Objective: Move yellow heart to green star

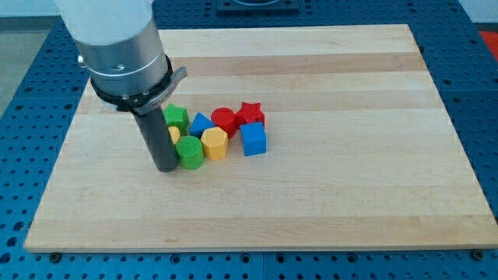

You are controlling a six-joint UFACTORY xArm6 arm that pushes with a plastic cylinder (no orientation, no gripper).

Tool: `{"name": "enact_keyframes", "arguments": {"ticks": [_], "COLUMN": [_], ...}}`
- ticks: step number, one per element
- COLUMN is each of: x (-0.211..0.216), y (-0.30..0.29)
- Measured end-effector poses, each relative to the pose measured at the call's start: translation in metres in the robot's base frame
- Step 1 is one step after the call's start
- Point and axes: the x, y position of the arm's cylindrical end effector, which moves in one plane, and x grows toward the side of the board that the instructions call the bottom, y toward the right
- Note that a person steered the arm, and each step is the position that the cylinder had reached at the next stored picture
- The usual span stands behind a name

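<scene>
White arm casing, silver collar, straight dark rod [158, 140].

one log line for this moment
tip left of green cylinder | yellow heart mostly hidden behind rod | green star adjacent | not pushed yet

No readable text, labels, brands, numbers or signs anywhere in view. Blocks plain-coloured, unmarked. Desk [327, 202] bare wood, no print. Arm housing shows no legible marking.

Pale striped wooden board [334, 187]. Blocks: green star [177, 117], green cylinder [189, 152], yellow hexagon [215, 143], yellow heart [173, 134], blue triangle [201, 123], blue cube [254, 139], red cylinder [224, 120], red star [250, 113]. Rod dark grey.
</scene>
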Motion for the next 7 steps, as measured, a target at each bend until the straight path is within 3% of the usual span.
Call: {"name": "enact_keyframes", "arguments": {"ticks": [7], "x": [-0.026], "y": [-0.019]}}
